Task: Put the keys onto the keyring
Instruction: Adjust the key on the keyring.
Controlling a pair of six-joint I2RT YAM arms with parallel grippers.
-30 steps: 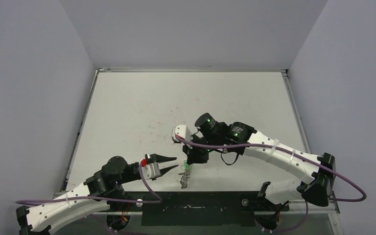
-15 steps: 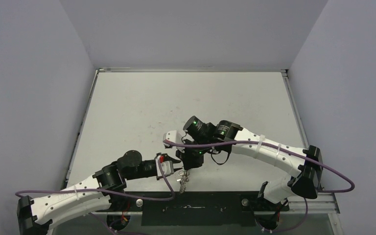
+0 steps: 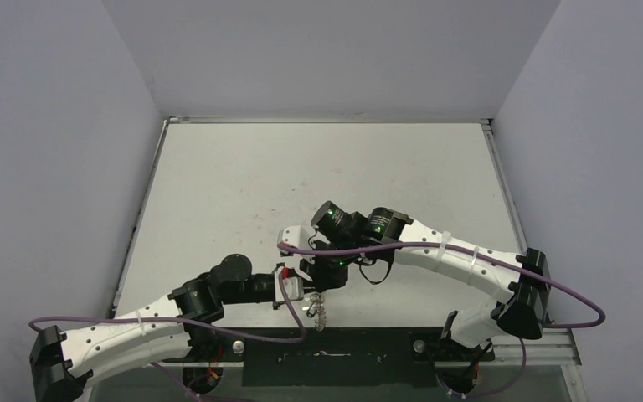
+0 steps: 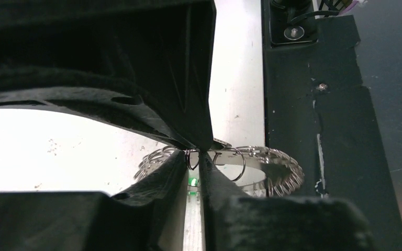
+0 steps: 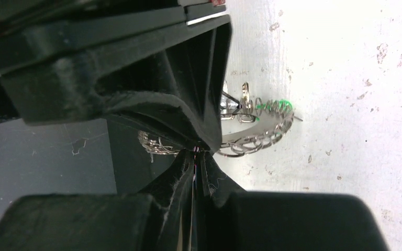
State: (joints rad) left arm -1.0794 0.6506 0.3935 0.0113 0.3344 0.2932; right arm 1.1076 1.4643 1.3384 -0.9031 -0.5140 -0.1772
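Observation:
The keyring (image 3: 317,312) hangs just above the near table edge, between both grippers. My right gripper (image 3: 323,287) is shut on its scalloped rim from above; in the right wrist view the jaws (image 5: 196,150) pinch the rim, and the keyring (image 5: 264,135) curves off to the right. A silver key (image 5: 244,98) and green-tinted wire loops sit at the ring's far side; the black-headed key is not clear. My left gripper (image 3: 305,293) meets the ring from the left. Its jaws (image 4: 198,156) are nearly closed on a small wire loop of the keyring (image 4: 275,166).
A black strip (image 3: 326,356) runs along the table's near edge, directly under the ring, and shows as a dark mat in the left wrist view (image 4: 314,130). The white tabletop (image 3: 318,167) stretches to the back, with grey walls on three sides.
My left gripper has swung right and reached the keyring, and its fingers have nearly closed on a small wire loop. My right gripper has shifted slightly nearer with the ring.

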